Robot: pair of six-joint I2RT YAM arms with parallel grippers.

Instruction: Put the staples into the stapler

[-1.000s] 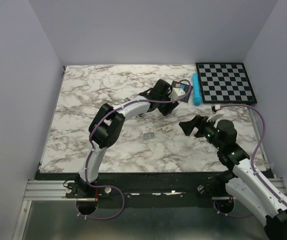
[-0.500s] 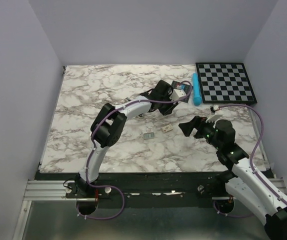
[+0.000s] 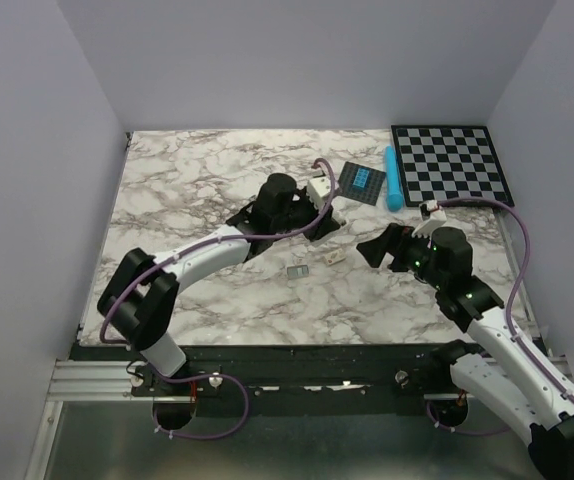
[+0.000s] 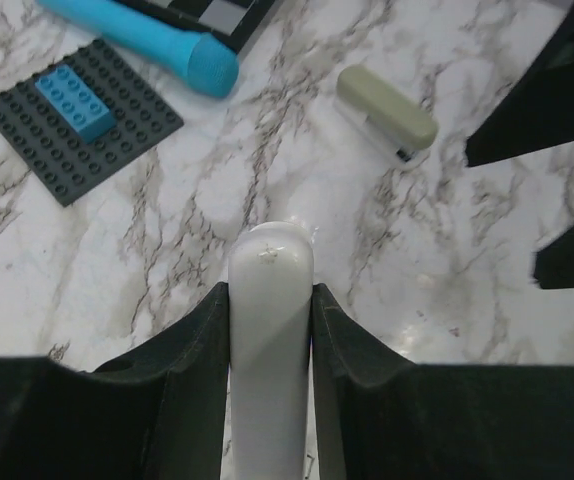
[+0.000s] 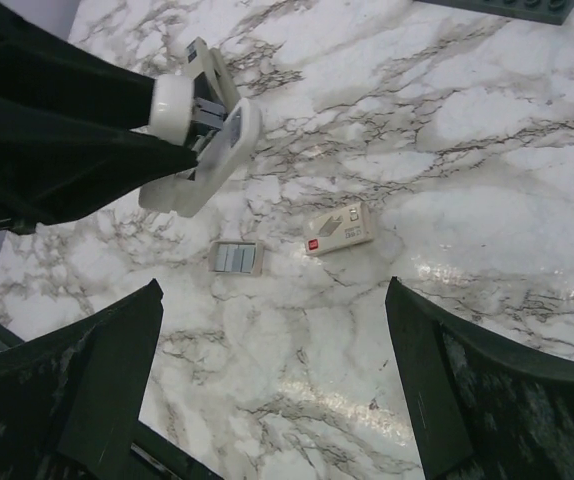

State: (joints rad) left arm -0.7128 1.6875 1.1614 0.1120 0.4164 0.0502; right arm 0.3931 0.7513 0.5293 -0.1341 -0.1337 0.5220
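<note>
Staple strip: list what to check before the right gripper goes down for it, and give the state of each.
1. The staple strip lies flat with nothing on it: ok.
2. The right gripper is open, and the strip shows between its fingers: ok.
3. The staple box lies apart from the strip: ok.
4. The left gripper is shut on the stapler, which is off the surface: ok.
5. The stapler's channel is open and empty: cannot tell.

We observe bright, even overhead light and soft shadows. Glare streaks the marble table (image 5: 437, 270) beside the right gripper (image 5: 272, 288); its dark fingers (image 5: 77, 380) appear soft-focused, underexposed.
</note>
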